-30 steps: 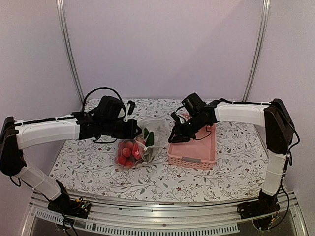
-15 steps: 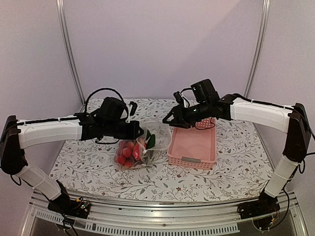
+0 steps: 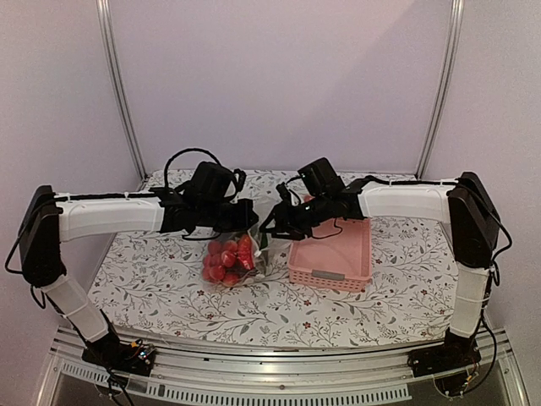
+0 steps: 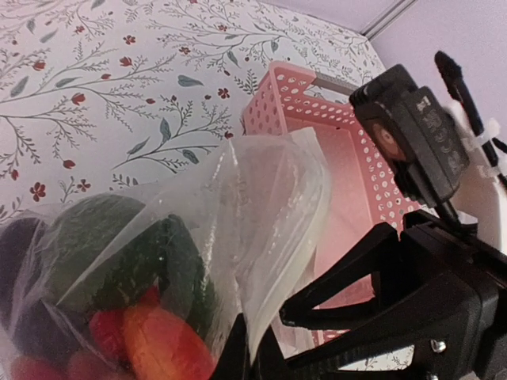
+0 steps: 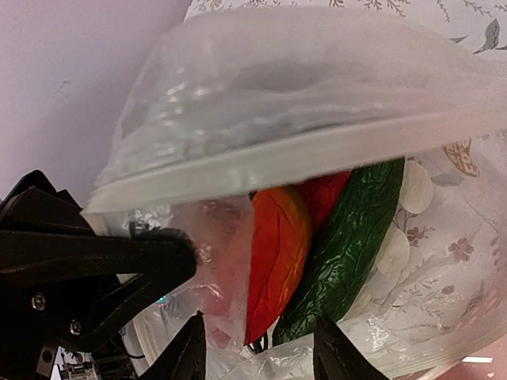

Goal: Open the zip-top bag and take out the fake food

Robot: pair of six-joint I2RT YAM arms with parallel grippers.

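- Left gripper [image 3: 247, 222] clamps shut on the bag [image 4: 273, 182] rim.
- Right gripper [image 5: 255, 350], jaws apart, faces the bag mouth.
- Step: food [image 3: 226, 258] removal; next, reach inside and close on one piece.

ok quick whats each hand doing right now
left hand: closed, pinching the edge of the bag
right hand: open, fingers apart right at the bag, gripping nothing

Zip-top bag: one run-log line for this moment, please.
left fingers: shut on zip-top bag lip | right fingers: open at bag mouth | fake food: inside bag | pink basket: beside bag
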